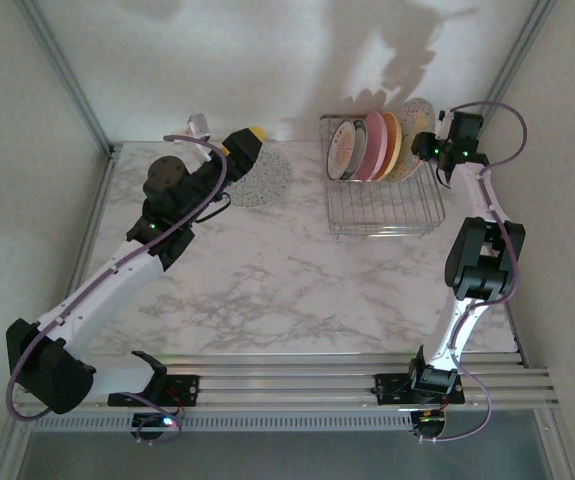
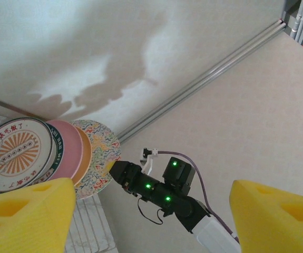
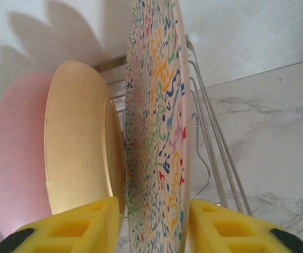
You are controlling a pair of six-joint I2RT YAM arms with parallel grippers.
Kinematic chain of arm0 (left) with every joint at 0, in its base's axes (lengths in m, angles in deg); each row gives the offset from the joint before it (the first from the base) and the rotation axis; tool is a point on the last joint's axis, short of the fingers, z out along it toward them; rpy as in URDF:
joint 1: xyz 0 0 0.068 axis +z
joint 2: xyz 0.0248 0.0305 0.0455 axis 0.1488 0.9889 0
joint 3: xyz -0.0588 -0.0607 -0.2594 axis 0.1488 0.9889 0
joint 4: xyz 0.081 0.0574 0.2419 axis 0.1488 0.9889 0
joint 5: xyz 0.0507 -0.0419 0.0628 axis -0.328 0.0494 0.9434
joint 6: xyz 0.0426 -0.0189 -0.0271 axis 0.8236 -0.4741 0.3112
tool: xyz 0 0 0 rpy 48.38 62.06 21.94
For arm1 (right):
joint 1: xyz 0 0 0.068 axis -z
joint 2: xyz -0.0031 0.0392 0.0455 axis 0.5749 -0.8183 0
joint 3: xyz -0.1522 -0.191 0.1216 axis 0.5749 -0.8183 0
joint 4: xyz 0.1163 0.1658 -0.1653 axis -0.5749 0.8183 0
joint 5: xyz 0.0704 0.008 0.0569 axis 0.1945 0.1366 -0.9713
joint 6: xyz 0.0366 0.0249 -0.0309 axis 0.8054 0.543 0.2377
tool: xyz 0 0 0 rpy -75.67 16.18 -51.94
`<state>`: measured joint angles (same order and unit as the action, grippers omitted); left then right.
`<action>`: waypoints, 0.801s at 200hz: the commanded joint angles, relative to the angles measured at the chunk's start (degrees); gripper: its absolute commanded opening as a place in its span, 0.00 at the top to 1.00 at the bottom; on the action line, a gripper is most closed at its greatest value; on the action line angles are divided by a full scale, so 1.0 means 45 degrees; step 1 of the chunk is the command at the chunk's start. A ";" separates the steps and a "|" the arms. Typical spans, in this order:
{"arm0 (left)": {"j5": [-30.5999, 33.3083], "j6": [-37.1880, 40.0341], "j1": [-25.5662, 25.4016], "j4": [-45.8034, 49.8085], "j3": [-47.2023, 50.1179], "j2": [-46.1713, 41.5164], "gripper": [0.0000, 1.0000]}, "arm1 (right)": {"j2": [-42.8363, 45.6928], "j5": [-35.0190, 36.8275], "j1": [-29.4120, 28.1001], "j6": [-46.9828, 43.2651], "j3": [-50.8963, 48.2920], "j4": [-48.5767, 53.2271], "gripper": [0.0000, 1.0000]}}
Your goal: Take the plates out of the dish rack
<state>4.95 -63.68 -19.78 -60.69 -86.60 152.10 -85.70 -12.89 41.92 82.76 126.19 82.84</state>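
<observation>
Silver wire dish rack (image 1: 382, 215) sits at the far right of the white marble table (image 1: 267, 290). Five plates stand on edge in it. From the left:
- round white plate with a dark rim and an orange sunburst centre (image 2: 19, 155); red Chinese-style characters ring it, too small to read
- white plate with a dark green rim
- plain pink plate (image 3: 17, 153)
- orange-tan plate (image 3: 77, 137)
- multicolour-speckled racked plate (image 3: 156, 105)

Right gripper (image 3: 154, 211) straddles the racked speckled plate's rim, with a yellow foam finger (image 3: 230, 229) close on each face. Can't tell if it's pinching.

Left gripper (image 1: 247, 140) is spread wide with nothing between its fingers (image 2: 30, 216), at the far left over a second speckled plate lying flat (image 1: 262, 185) on the table.
</observation>
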 commanded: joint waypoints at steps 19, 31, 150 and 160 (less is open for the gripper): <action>0.0209 0.0284 -0.0107 0.0045 -0.0189 -0.0297 0.24 | -0.0387 -0.0090 -0.0180 -0.0355 0.0609 0.0282 0.67; 0.0199 0.0261 -0.0109 0.0080 -0.0168 -0.0340 0.24 | -0.0447 -0.0041 -0.0202 -0.0433 0.0687 0.0375 0.69; 0.0383 0.0080 -0.0109 0.0081 0.0145 -0.0754 0.24 | -0.0063 0.1599 -0.0780 -0.1153 0.1051 0.0796 1.00; 0.0395 0.0076 -0.0103 0.0081 0.0138 -0.0768 0.24 | 0.0072 0.1699 -0.0833 -0.1178 0.1032 0.0737 1.00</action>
<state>6.22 -63.72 -19.87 -59.84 -86.52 150.22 -87.78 -6.57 39.91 79.24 128.99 85.79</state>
